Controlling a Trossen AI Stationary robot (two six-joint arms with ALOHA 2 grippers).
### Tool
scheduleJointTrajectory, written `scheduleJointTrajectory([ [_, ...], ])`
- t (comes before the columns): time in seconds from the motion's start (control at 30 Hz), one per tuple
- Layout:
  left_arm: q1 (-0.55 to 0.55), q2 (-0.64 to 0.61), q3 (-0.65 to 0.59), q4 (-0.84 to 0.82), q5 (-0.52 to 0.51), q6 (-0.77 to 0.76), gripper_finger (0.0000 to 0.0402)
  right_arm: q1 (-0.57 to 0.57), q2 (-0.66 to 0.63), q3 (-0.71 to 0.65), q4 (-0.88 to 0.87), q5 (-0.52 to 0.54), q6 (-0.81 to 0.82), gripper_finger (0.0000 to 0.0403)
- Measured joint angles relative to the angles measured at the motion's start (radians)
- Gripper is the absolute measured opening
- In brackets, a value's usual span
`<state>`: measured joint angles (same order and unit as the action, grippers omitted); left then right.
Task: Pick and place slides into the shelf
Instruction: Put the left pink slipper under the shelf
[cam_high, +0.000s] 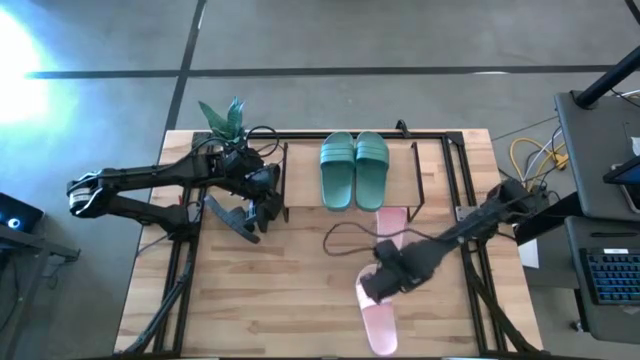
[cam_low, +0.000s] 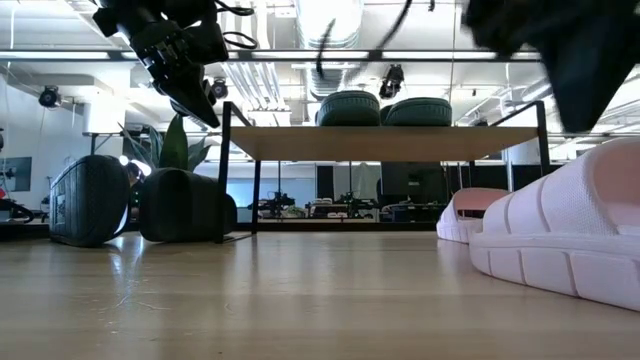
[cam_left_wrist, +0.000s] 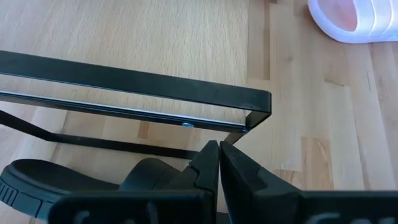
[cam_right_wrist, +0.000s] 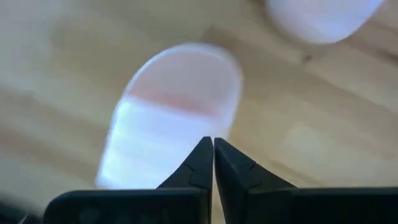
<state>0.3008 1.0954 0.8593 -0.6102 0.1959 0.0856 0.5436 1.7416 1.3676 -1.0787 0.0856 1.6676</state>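
The shelf (cam_high: 305, 175) stands at the table's far middle, and its board (cam_low: 380, 143) carries the dark green pair (cam_high: 355, 170) (cam_low: 385, 110). Two black slides (cam_high: 232, 215) (cam_low: 185, 205) rest on the table left of the shelf. One pink slide (cam_high: 392, 222) lies by the shelf's near right corner, the other (cam_high: 378, 322) (cam_right_wrist: 174, 124) near the table's near edge. My left gripper (cam_high: 266, 196) (cam_left_wrist: 219, 150) is shut and hovers above the shelf's near left frame corner (cam_left_wrist: 258, 102). My right gripper (cam_high: 384, 282) (cam_right_wrist: 213, 146) is shut and hangs over the nearer pink slide.
A potted plant (cam_high: 225, 118) stands at the table's far left corner. A black cable (cam_high: 345, 235) loops over the table between the shelf and the right arm. Black frame rails (cam_high: 465, 200) run along the table's sides. Bare wood shows at the near left (cam_high: 270, 300).
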Motion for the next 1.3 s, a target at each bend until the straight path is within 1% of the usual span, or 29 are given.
scheduleJointTrajectory([
  [0.1, 0.000, 0.000, 0.000, 0.000, 0.000, 0.000, 0.0000, 0.065, 0.005, 0.055, 0.016, 0.029, -0.003, 0.0015],
  [0.2, 0.000, 0.000, 0.000, 0.000, 0.000, 0.000, 0.0000, 0.117, 0.033, 0.117, 0.036, 0.056, -0.058, 0.0037],
  [0.27, 0.000, 0.000, 0.000, 0.001, 0.000, 0.000, 0.0000, 0.142, 0.069, 0.151, 0.033, 0.066, -0.160, 0.0059],
  [0.33, 0.000, 0.000, 0.000, 0.002, 0.000, 0.005, 0.0000, 0.155, 0.118, 0.178, 0.033, 0.063, -0.313, 0.0084],
  [0.4, 0.000, 0.000, 0.000, 0.003, -0.002, 0.007, 0.0000, 0.159, 0.169, 0.208, 0.028, 0.040, -0.443, 0.0109],
  [0.43, 0.000, 0.000, 0.000, 0.002, -0.003, 0.007, 0.0000, 0.160, 0.194, 0.227, 0.022, 0.033, -0.484, 0.0121],
  [0.53, 0.000, 0.000, 0.000, -0.001, -0.003, 0.001, 0.0000, 0.162, 0.271, 0.310, -0.068, 0.042, -0.521, 0.0151],
  [0.6, 0.000, 0.000, 0.000, -0.002, -0.003, -0.001, 0.0000, 0.166, 0.322, 0.375, -0.142, 0.082, -0.544, 0.0167],
  [0.67, -0.001, 0.000, 0.000, -0.002, -0.003, -0.001, 0.0000, 0.174, 0.373, 0.444, -0.210, 0.143, -0.585, 0.0180],
  [0.77, -0.001, 0.000, 0.000, -0.003, -0.003, -0.001, 0.0000, 0.185, 0.444, 0.542, -0.320, 0.226, -0.639, 0.0191],
  [0.87, -0.001, 0.000, 0.000, -0.003, -0.003, -0.001, 0.0000, 0.190, 0.516, 0.612, -0.402, 0.280, -0.658, 0.0196],
  [1.07, -0.001, 0.000, 0.000, -0.003, -0.003, -0.001, 0.0000, 0.196, 0.602, 0.687, -0.426, 0.270, -0.655, 0.0196],
  [1.2, -0.001, 0.000, 0.000, -0.003, -0.003, -0.001, 0.0000, 0.220, 0.610, 0.712, -0.435, 0.272, -0.655, 0.0196],
  [1.3, -0.001, 0.000, 0.000, -0.003, -0.003, -0.001, 0.0000, 0.237, 0.610, 0.706, -0.455, 0.300, -0.658, 0.0196],
])
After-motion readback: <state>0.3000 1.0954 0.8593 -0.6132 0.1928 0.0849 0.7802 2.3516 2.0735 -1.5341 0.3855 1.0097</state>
